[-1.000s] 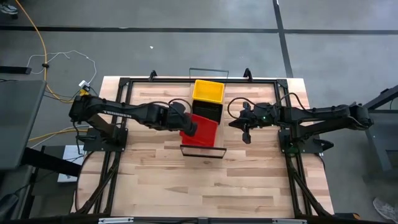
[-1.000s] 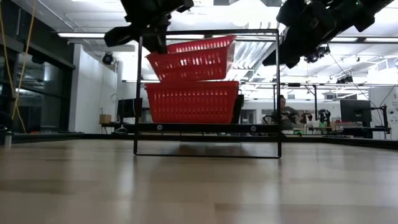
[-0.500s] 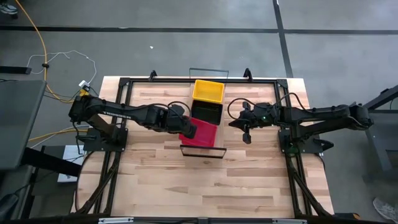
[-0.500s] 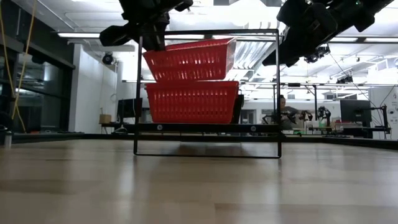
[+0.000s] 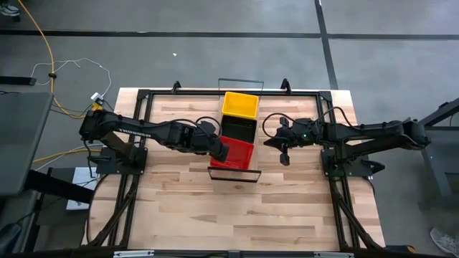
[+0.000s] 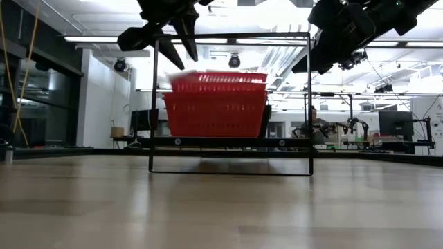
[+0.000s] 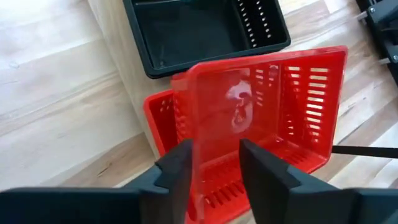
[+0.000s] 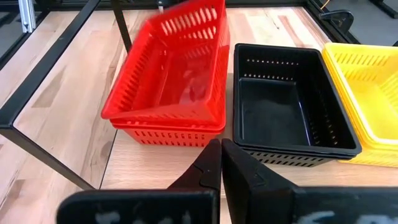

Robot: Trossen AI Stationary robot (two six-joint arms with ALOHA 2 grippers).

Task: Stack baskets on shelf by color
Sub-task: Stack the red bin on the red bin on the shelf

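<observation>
The shelf point(image 5: 234, 143) runs across the middle of the tabletop from its far edge toward the near edge, a black wire frame at each short end. Three colours of baskets sit in a row on it: the yellow basket point(image 5: 240, 104) at the far end, the black basket point(image 5: 238, 127) in the middle, and a red stack at the near end. There the upper red basket point(image 8: 177, 65) lies in the lower red basket point(image 8: 168, 132), tilted and not fully seated in the right wrist view; the low view shows its rim just above the lower one's rim.

The left gripper point(image 7: 211, 165) is above the near end of the shelf, over the red stack. Its fingers point(image 7: 180, 168) stand parted, with the upper red basket's wall below the gap between them, and they grip nothing.

The right gripper point(image 5: 284, 153) hangs beside the shelf's right long edge, level with the black basket, its fingers point(image 8: 239, 171) pressed together and empty
</observation>
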